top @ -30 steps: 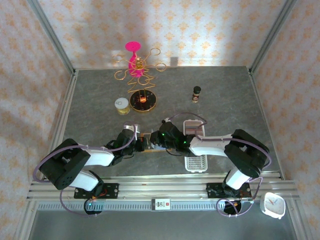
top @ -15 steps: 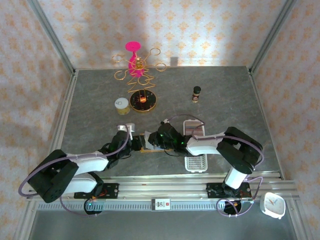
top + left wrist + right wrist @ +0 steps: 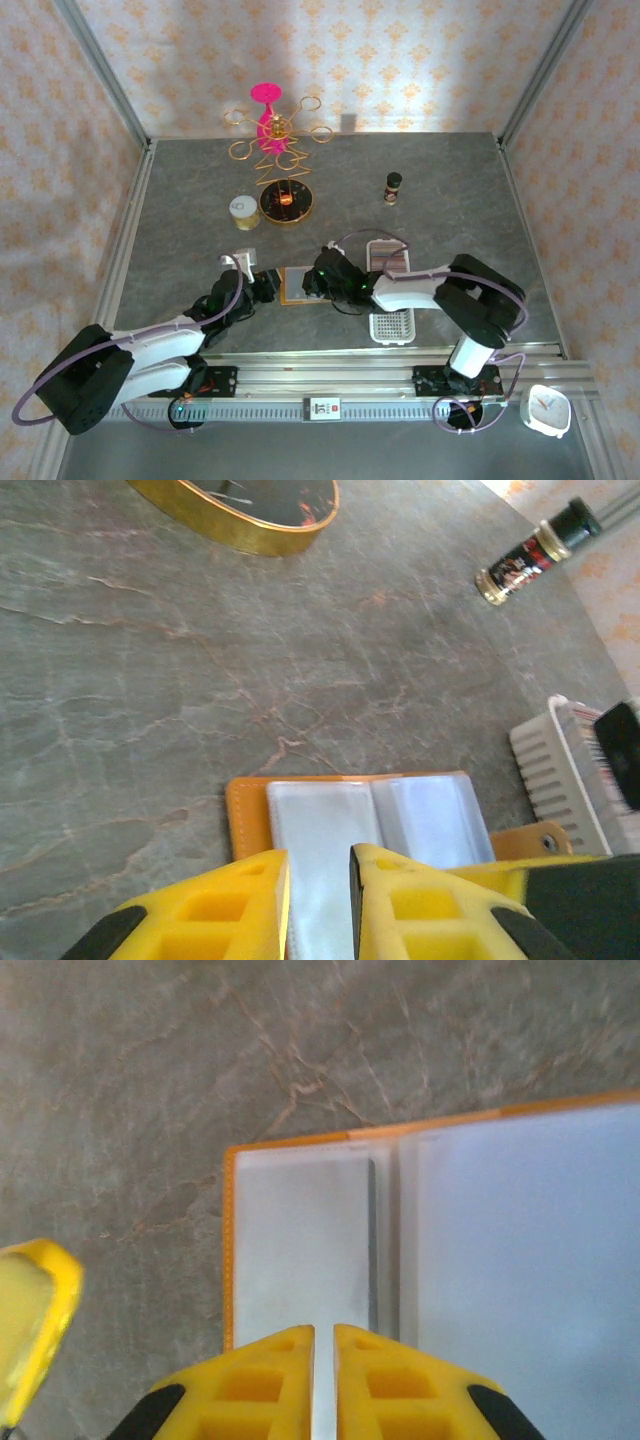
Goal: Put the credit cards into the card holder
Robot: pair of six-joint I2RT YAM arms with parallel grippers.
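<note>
While the card holder (image 3: 298,285) lies open, the left gripper (image 3: 320,868) stands slightly apart and the right gripper (image 3: 324,1338) nearly together.

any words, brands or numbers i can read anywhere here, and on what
No text can be read with confidence.
Small dark bottle with a printed label: red and white print, too blurred to read.
White round clock: dial marks too small to read.
White and red sticker on the front rail: too small to read.
</note>
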